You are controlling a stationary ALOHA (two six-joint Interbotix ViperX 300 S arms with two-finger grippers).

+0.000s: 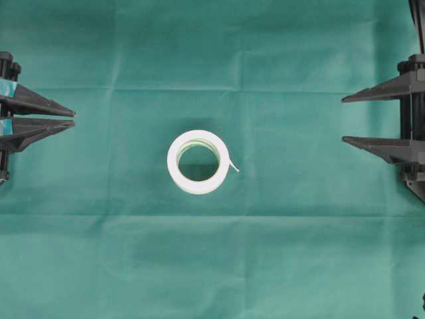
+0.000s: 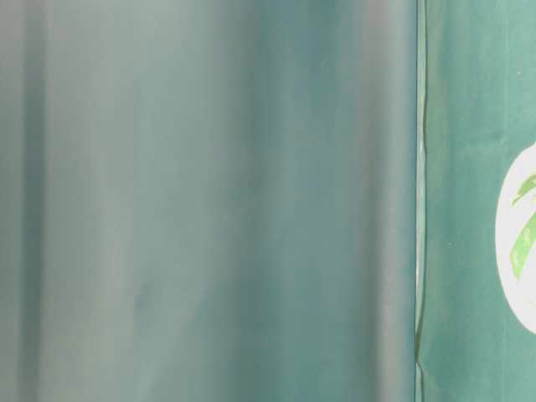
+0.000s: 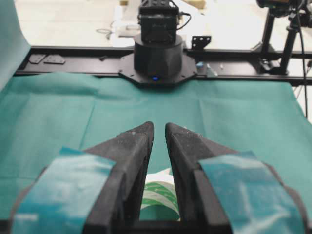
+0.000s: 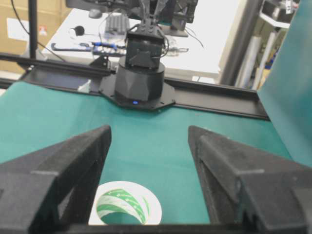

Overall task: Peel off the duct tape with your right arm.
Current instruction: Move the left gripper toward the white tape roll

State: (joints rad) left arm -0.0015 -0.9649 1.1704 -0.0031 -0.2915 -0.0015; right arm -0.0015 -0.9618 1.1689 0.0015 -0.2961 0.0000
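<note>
Overhead exterior view shows the duct tape (image 1: 198, 161) lying flat on its side in the middle of the green cloth (image 1: 299, 252). It is a white roll with a green-streaked inside. A short white tab (image 1: 232, 165) sticks out from the roll's right side. Nothing touches the roll.

Well away from the tape, on its left, is the left gripper (image 1: 72, 118). Its two black fingers (image 1: 36, 101) point at the tape, and teal strips (image 1: 6, 86) sit near their backs. The finger tips are almost pressed together, with only a thin gap between them, and they pinch nothing.

Well away from the tape, on its other side, is the right gripper (image 1: 344, 119). Its plain black fingers (image 1: 378, 90) also point at the tape. They are spread apart with a clear gap, and they hold nothing.

From the left wrist view, the left gripper (image 3: 159, 127) is close up, and a bit of the tape (image 3: 158, 195) peeks out low between its fingers. Farther off, past the tape, stands the black base of the other arm (image 3: 157, 53) at the cloth's far edge.

From the right wrist view, the right gripper (image 4: 149, 130) stands wide, with the tape (image 4: 124, 204) low in the gap. Beyond it is the other black arm base (image 4: 138, 73).

The table-level view is mostly blurry green, with a piece of the tape (image 2: 521, 239) at the right edge.
</note>
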